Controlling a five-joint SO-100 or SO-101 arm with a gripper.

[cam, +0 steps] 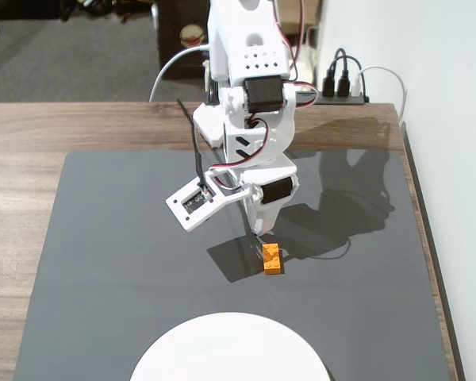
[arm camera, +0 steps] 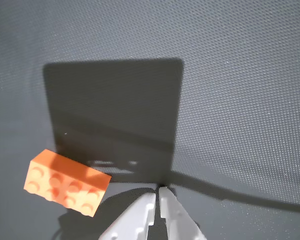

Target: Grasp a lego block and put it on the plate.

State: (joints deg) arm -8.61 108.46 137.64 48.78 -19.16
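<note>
Your gripper (arm camera: 157, 192) has its two white fingers (arm camera: 140, 215) pressed nearly together in the wrist view, just a thin dark slit between the tips, and nothing in between them. So it's closed on air, and the tips sit right down near the dark mat (arm camera: 230, 75), though you can't really tell if they touch it.

The lego block (arm camera: 67, 183) is just beside the fingers in that view, off to their left, lying flat on the mat with the studs facing up and turned at a bit of an angle. It's close to the fingertips but apart from them, there's mat showing in the gap.

From the fixed view you see the same thing: the block (cam: 273, 258) sits just below the gripper (cam: 259, 232) tip in the picture, with the arm (cam: 250, 71) hunched over it from the back of the table (cam: 32, 127). The plate (cam: 230, 349) is nearer the camera than the block, at the bottom edge of the picture, well apart from the block and partly cut off. The block isn't on it.
</note>
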